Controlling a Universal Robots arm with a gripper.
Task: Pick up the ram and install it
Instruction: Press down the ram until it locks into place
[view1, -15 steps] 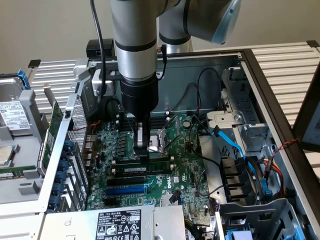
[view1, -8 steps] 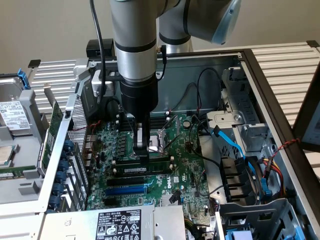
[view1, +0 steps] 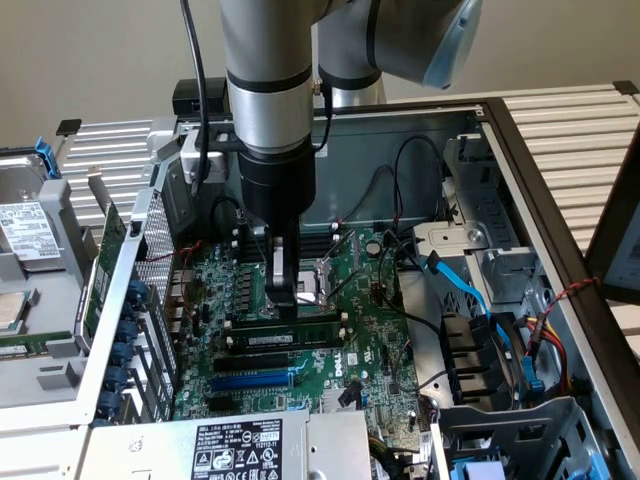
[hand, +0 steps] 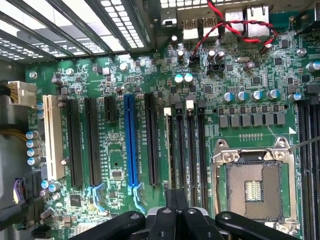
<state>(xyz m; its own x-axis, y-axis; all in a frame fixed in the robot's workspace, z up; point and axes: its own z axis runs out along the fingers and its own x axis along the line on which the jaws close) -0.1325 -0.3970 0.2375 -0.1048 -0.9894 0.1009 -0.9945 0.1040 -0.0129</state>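
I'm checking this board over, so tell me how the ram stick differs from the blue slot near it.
The ram is a green board with black chips, standing on edge; the blue slot is a low plastic strip, empty. The shut hand is right over the ram; nothing is over the blue slot. Both run parallel on the motherboard.

Glossy green ram (view1: 285, 335), matt black plastic slots (hand: 150, 140), bare-metal case (view1: 420, 135).
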